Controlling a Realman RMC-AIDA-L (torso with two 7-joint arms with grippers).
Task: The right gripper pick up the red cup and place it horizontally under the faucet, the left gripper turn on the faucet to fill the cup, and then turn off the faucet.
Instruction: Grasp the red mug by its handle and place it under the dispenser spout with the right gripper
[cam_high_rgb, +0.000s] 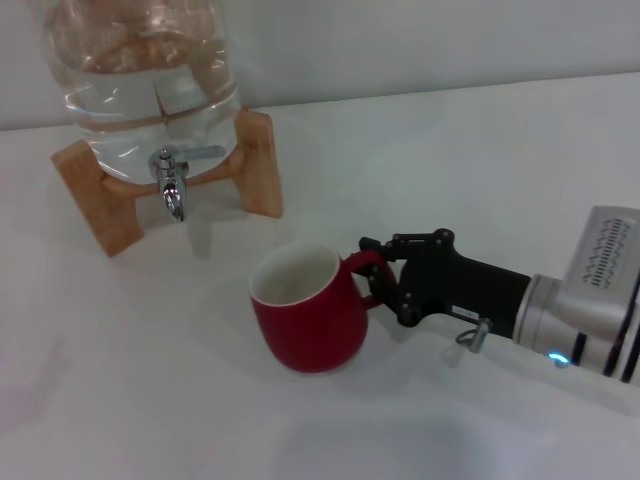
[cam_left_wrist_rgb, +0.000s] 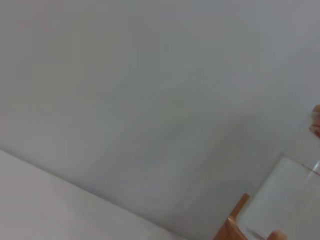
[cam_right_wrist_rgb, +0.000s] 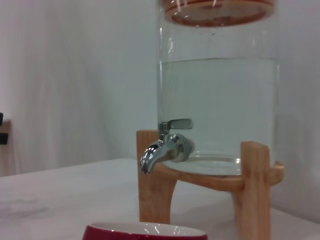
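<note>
1. The red cup is a rounded, glossy dark-red mug with an off-white interior and one loop handle. It is held upright just above the white table, near and to the right of the faucet, not under the spout. In the right wrist view only its rim shows.
2. The right gripper reaches in from the right, its black fingers pinching the handle on the cup's right side.
3. The faucet is a shiny chrome tap with a flat lever pointing right and a down-curved spout. It is mounted on the front of a clear water jar, which holds water.
4. The jar rests on a wooden stand at the far left of the table. The table between spout and cup is bare.
5. The left gripper's black fingertips just show at the left edge of the right wrist view; the left wrist view shows a pale wall and an edge of the jar and stand.
6. Count: one cup, one faucet, one jar, one stand.
</note>
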